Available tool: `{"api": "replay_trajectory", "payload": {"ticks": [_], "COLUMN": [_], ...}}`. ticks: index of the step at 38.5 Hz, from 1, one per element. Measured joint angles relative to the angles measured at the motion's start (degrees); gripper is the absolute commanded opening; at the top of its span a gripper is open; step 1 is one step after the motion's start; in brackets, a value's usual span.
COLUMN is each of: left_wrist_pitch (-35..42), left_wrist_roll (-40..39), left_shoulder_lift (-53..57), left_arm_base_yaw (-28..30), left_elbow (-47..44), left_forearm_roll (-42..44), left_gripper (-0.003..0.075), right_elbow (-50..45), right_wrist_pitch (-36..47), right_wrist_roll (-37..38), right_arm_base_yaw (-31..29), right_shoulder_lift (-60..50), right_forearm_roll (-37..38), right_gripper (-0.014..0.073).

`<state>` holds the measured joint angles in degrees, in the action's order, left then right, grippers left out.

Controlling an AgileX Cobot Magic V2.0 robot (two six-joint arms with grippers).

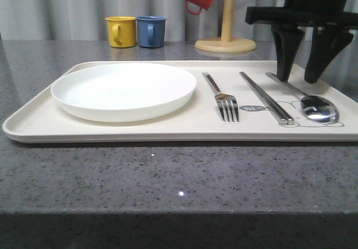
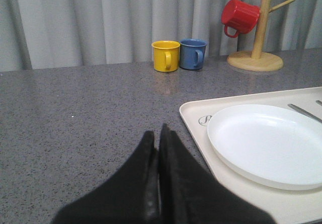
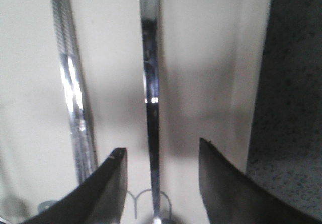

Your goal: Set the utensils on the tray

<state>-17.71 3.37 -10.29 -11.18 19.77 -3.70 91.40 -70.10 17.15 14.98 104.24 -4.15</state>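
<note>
My right hand hangs open over the spoon, fingers straddling its handle without touching, so I judge the spoon is set down. It lies on the tray beside the chopsticks, fork and plate, all placed. My left hand rests closed and empty over the worktop, just beside the tray.

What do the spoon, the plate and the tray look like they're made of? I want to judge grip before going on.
Spoon: polished metal, likely steel; its bowl mirrors the room and its handle shows bright glints. Plate: smooth, glossy white, ceramic or melamine; the look leaves it open. Tray: matte cream, probably plastic or melamine, with rounded moulded corners, a low rim and printed artwork.
</note>
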Motion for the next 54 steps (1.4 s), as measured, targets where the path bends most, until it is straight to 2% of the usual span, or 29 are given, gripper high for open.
{"api": "replay_trajectory", "payload": {"ticks": [3,6,9,14,18,22,27,33,40,46,54], "left_wrist_pitch": [0.0,0.0,0.0,0.0,0.0,0.0,0.0,0.0,0.0,0.0,0.0], "left_wrist_roll": [0.0,0.0,0.0,0.0,0.0,0.0,0.0,0.0,0.0,0.0,0.0], "left_shoulder_lift": [0.0,0.0,0.0,0.0,0.0,0.0,0.0,0.0,0.0,0.0,0.0], "left_arm_base_yaw": [0.0,0.0,0.0,0.0,0.0,0.0,0.0,0.0,0.0,0.0,0.0], "left_elbow": [0.0,0.0,0.0,0.0,0.0,0.0,0.0,0.0,0.0,0.0,0.0], "left_forearm_roll": [0.0,0.0,0.0,0.0,0.0,0.0,0.0,0.0,0.0,0.0,0.0], "left_gripper": [-0.0018,-0.0018,-0.0018,-0.0018,-0.0018,-0.0018,-0.0018,-0.0018,-0.0018,-0.0018,-0.0018], "right_elbow": [2.4,3.3,3.5,3.6,0.3,-7.6,-22.6,-45.3,-62.8,-69.6,-70.3], "right_wrist_pitch": [-0.1,-0.1,-0.3,-1.1,-1.2,1.2,13.9,30.3,39.2,40.4,40.9], "right_wrist_roll": [-1.0,-2.1,-2.9,-5.0,-5.9,-6.1,-7.8,-8.4,-8.4,-8.4,-8.4], "right_arm_base_yaw": [0.0,0.0,0.0,0.0,0.0,0.0,0.0,0.0,0.0,0.0,0.0], "right_shoulder_lift": [-2.9,-6.6,-10.2,-17.2,-24.1,-33.0,-46.3,-64.4,-83.6,-95.7,-98.9], "right_forearm_roll": [0.1,0.1,0.9,3.8,6.1,8.0,9.3,10.3,11.8,12.0,12.1], "right_gripper": [0.036,0.0272,0.0143,-0.0128,-0.012,-0.012,-0.012,-0.012,-0.012,-0.012,-0.012]}}
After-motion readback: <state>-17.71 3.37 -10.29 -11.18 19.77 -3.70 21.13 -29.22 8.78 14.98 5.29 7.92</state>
